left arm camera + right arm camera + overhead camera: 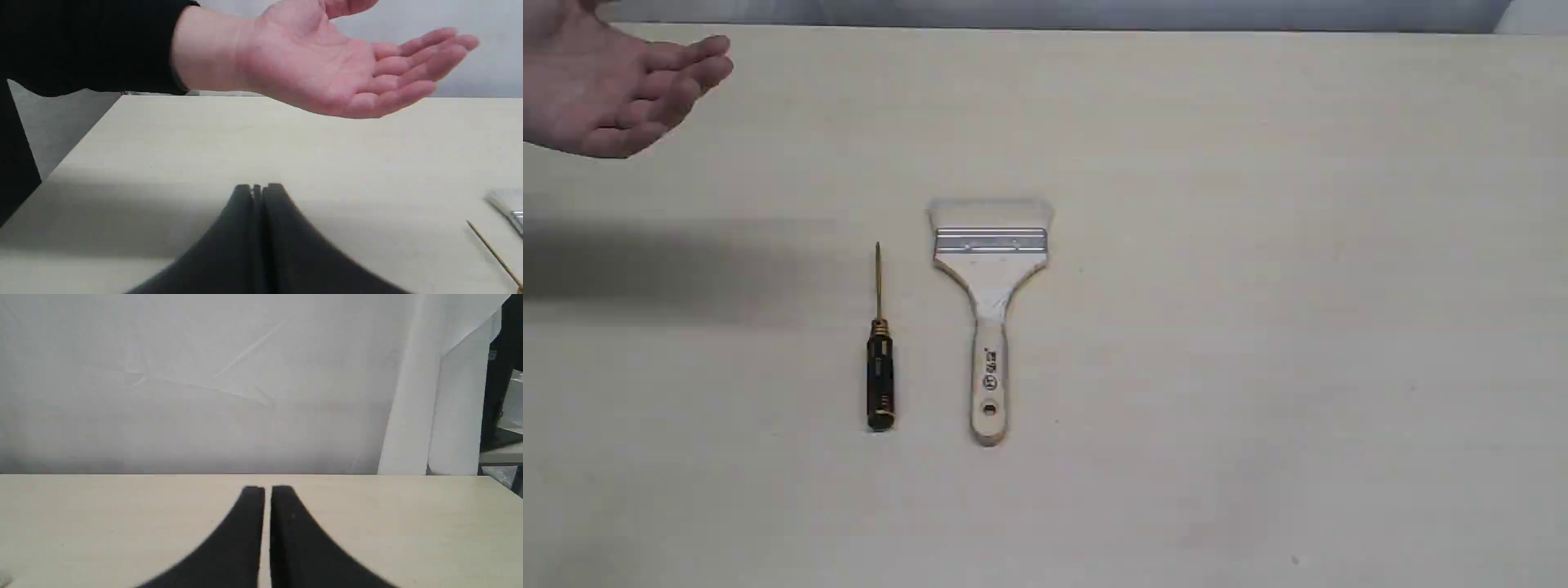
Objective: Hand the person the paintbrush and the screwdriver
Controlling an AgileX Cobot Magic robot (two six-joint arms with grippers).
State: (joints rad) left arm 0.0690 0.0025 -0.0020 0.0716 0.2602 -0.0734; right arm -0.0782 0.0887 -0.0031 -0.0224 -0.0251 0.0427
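Note:
The paintbrush [989,310] lies flat mid-table, pale bristles pointing to the far edge, wooden handle toward the near edge. Just left of it lies the screwdriver [880,351], black handle near, gold shaft far. The person's open hand [605,82] hovers palm-up over the far left corner. In the left wrist view my left gripper [258,188] is shut and empty, well above the table, with the hand [339,65] above and beyond it; the screwdriver shaft [492,253] and the brush bristles [506,206] show at the frame's edge. My right gripper [267,489] is shut, holding nothing. Neither gripper shows in the exterior view.
The beige table [1258,367] carries only the two tools. A pale cloth backdrop [204,384] hangs behind its far edge. The person's black sleeve [81,45] reaches in over the far left corner. A broad shadow [645,261] lies on the left of the table.

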